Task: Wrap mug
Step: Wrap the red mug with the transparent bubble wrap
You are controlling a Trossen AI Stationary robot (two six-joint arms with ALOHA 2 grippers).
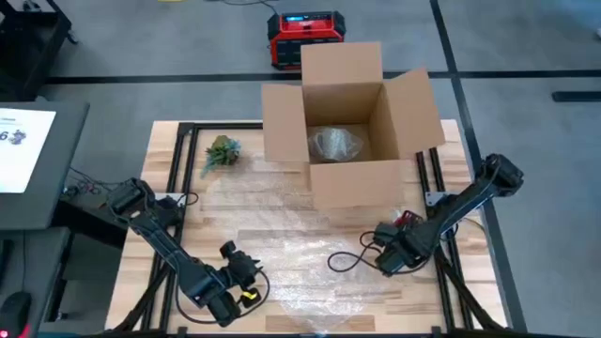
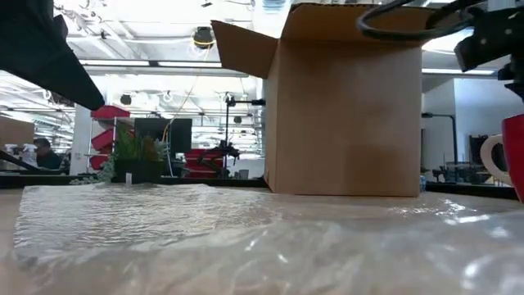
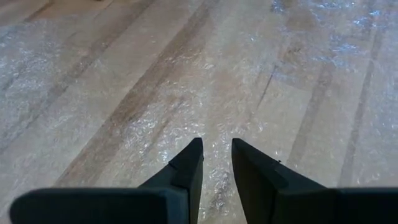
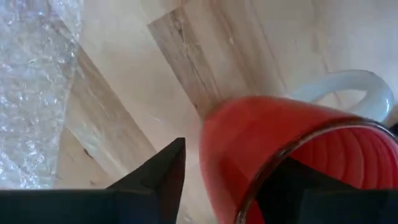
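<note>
A red mug (image 4: 261,137) with a white handle (image 4: 348,87) sits between the fingers of my right gripper (image 4: 236,155), near the table's right side (image 1: 406,221). In the low view the mug (image 2: 516,156) shows at the right edge. A clear bubble wrap sheet (image 1: 310,268) lies flat over the table's middle and near part. My left gripper (image 3: 216,152) stands over the sheet's near left part (image 1: 242,268), narrowly open with nothing between its fingers. My right gripper has the mug's wall at the rim (image 4: 249,186) between its fingers, one finger inside the mug (image 4: 292,180) and one outside (image 4: 168,174). The fingers come from above. The mug is tilted; whether its bottom is clear of the table I cannot tell.
An open cardboard box (image 1: 352,122) stands at the far middle with a bundle of bubble wrap (image 1: 333,145) inside. A small green plant (image 1: 221,150) lies at the far left. Bare wood shows between the sheet and the mug (image 4: 124,93).
</note>
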